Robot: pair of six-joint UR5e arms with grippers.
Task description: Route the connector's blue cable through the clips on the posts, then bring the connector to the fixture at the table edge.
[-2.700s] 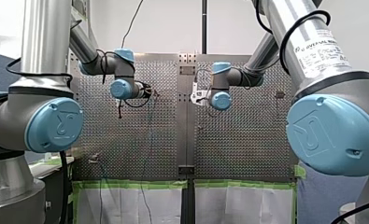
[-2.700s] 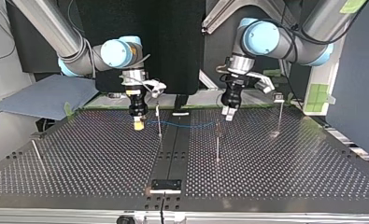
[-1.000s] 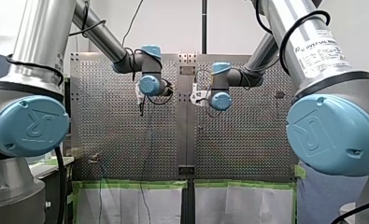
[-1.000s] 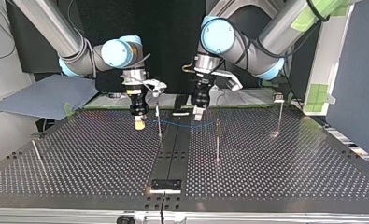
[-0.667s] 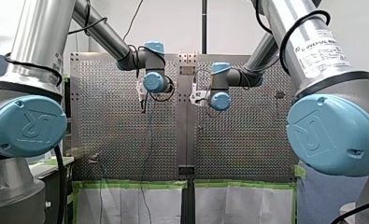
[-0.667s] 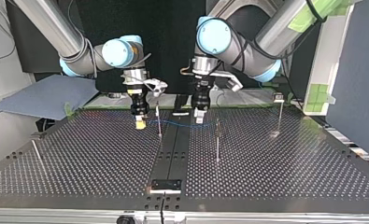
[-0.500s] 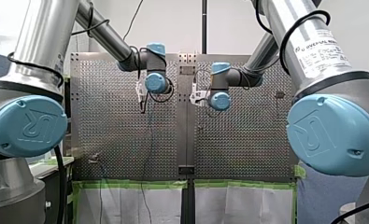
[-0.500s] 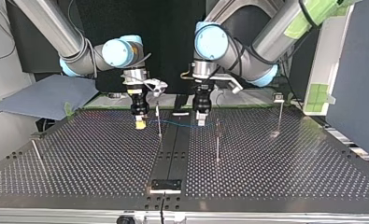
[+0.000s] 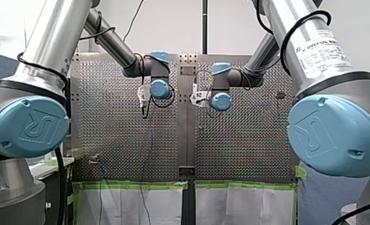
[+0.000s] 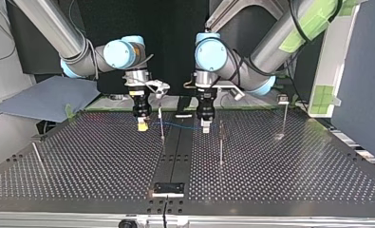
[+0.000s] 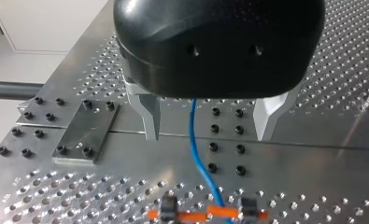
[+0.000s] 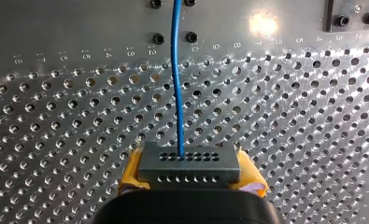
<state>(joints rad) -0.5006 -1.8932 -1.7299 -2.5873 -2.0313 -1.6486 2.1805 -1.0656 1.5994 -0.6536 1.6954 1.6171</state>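
Right hand (image 12: 190, 173) pads (image 12: 131, 170) half-hidden behind connector (image 12: 189, 161)

The perforated grey metal table (image 10: 90, 156) carries thin upright metal posts (image 10: 220, 147), a dark centre strip (image 10: 175, 152) and, at the top view's near edge, a small black plate (image 10: 168, 188).

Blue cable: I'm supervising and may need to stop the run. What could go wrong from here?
1. The left end effector stands open astride the blue cable, which runs slightly nearer one finger; closing might grip it off-centre.
2. The right end effector is shut on the connector; a hard pull on the cable could strain it there.
3. In the top view a thin post stands near the left end effector and might be knocked.
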